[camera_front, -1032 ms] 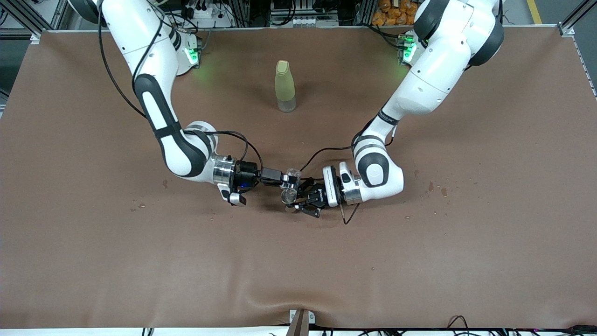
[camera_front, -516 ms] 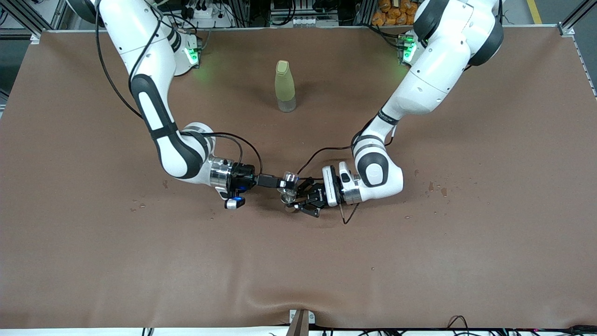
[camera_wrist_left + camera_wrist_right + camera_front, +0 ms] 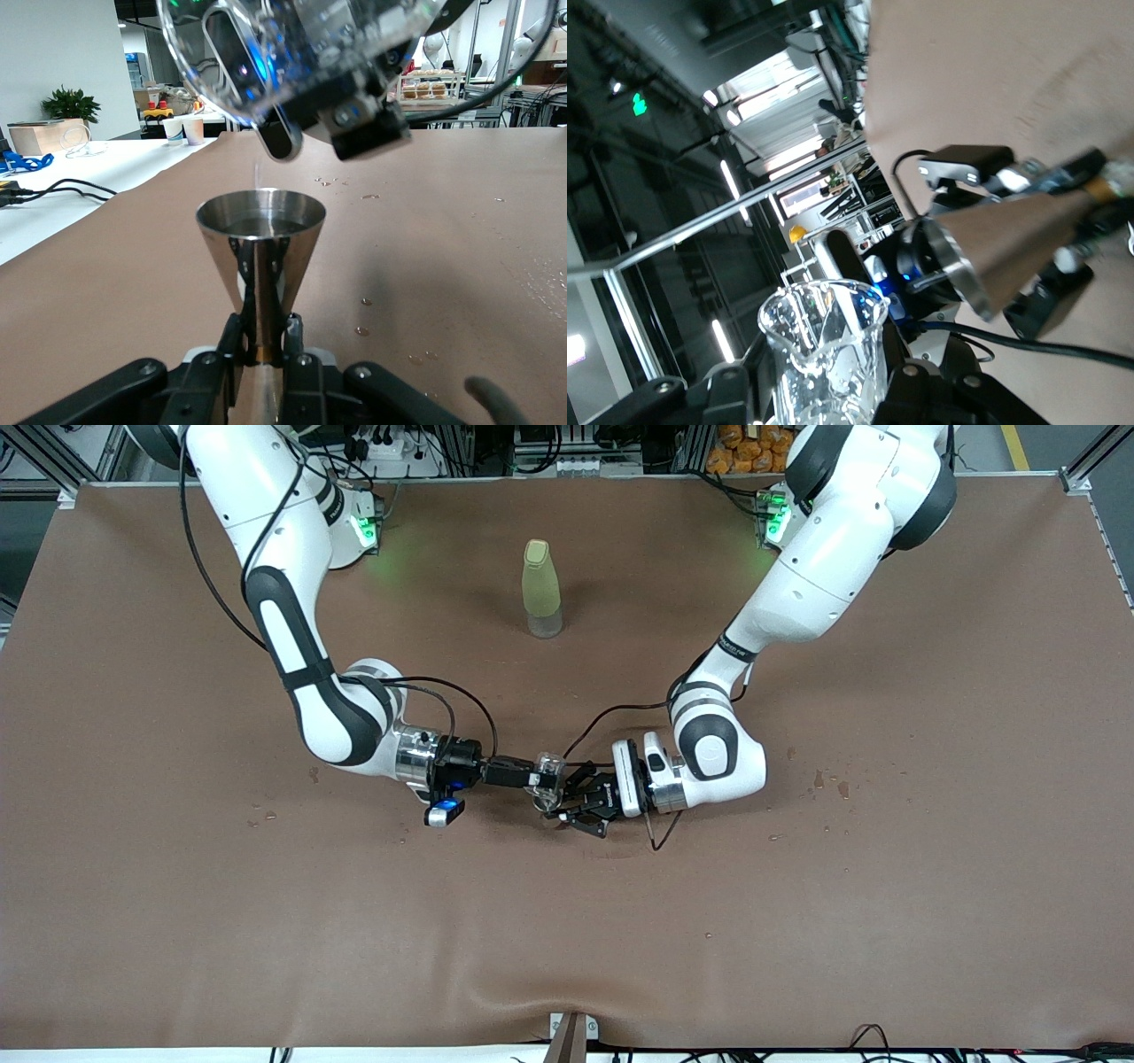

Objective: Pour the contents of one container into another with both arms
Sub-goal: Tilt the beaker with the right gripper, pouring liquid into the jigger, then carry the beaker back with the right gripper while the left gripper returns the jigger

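Observation:
Over the middle of the brown table my right gripper is shut on a clear glass beaker and holds it tipped on its side. Just under its lip stands a steel cone-shaped jigger, gripped at its narrow waist by my left gripper, which is shut on it. A thin stream falls from the beaker into the jigger's cup. In the right wrist view the wet beaker sits between the right gripper fingers, with the jigger close by. My left gripper is low over the table.
A capped yellow-green bottle stands upright farther from the front camera, between the two arm bases. Small water drops dot the mat toward the left arm's end, and more drops lie toward the right arm's end.
My right wrist has rolled and the beaker has tipped further over the jigger, shifting slightly toward the right arm's end. The left arm and jigger have stayed still.

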Motion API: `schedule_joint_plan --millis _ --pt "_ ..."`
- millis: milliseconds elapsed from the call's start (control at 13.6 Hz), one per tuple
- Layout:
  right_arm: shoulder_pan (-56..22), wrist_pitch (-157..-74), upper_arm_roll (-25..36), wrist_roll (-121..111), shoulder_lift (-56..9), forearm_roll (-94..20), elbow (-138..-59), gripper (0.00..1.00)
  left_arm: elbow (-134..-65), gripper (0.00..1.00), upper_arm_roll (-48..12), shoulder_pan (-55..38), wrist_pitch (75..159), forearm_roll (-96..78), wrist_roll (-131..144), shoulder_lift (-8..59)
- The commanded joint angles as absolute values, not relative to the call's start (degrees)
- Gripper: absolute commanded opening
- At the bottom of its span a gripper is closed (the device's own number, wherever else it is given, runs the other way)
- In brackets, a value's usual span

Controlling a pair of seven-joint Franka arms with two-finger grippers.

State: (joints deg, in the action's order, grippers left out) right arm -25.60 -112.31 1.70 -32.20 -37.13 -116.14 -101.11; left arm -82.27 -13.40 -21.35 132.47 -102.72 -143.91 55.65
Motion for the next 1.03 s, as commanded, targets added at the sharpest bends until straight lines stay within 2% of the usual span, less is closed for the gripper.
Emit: schedule_joint_plan --millis 0,221,442,590,737,958 --pt "-21.46 -107.33 1.58 -40.04 -36.22 -111.82 -100.37 0.18 -81.83 0.00 -13.01 -21.89 133.07 -104.68 -145.11 55.46" --pt "-12.78 -106.36 2.11 -52.42 -34.98 -94.20 -97.75 0.18 -82.52 0.00 -12.92 -19.70 133.07 -103.98 -145.28 54.67" --pt "-2.67 -95.05 2.11 -67.01 -35.85 -83.87 -94.31 0.18 -87.26 0.00 -12.92 -16.97 132.80 -103.19 -145.28 51.43" --pt "3.13 -92.20 2.11 -80.96 -36.39 -76.06 -93.96 0.18 -89.64 0.00 -12.92 -14.17 132.37 -98.81 -145.11 49.31" --pt "8.24 -91.67 2.11 -93.89 -36.82 -69.73 -93.87 0.18 -90.87 0.00 -13.36 -9.16 128.00 -92.84 -145.02 48.78" --pt "14.04 -90.71 2.11 -118.50 -39.89 -68.56 -92.29 0.18 -91.84 0.00 -13.36 -0.90 117.89 -82.65 -144.32 47.47"
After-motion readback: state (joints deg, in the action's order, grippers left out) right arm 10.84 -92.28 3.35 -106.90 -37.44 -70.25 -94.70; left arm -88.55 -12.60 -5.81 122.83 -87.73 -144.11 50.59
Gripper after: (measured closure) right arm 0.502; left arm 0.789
